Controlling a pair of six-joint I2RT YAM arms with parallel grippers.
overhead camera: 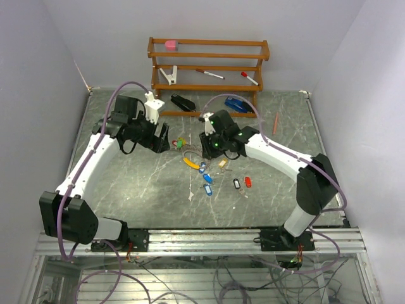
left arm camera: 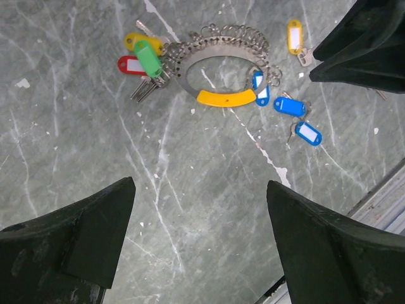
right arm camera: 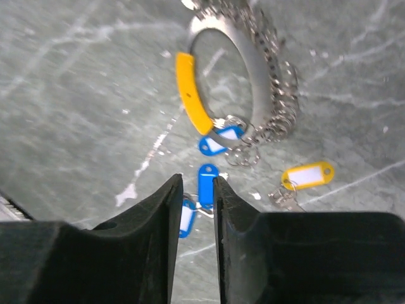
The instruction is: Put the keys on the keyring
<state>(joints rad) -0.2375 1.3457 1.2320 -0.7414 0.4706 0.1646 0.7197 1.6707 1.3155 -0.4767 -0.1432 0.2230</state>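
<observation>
The keyring (left arm camera: 190,95) is an oval metal loop with a yellow segment (left arm camera: 226,98) and several small rings along its far side. It also shows in the top view (overhead camera: 190,156) and in the right wrist view (right arm camera: 253,69). Yellow, green (left arm camera: 149,58) and red tagged keys lie bunched at its left end. One blue tag (right arm camera: 218,140) lies at the loop. Two blue keys (left arm camera: 290,106) (left arm camera: 308,133) and a yellow key (right arm camera: 308,174) lie loose. My left gripper (left arm camera: 199,187) is open and empty, above bare table. My right gripper (right arm camera: 197,183) is open only narrowly, above a blue key (right arm camera: 206,183).
A black key (overhead camera: 236,183) and a red key (overhead camera: 247,182) lie right of the group. A wooden rack (overhead camera: 209,60) with markers stands at the back. A black stapler (overhead camera: 182,101) and a blue object (overhead camera: 235,104) lie in its bottom tier, and an orange pen (overhead camera: 275,123) lies on the table to its right.
</observation>
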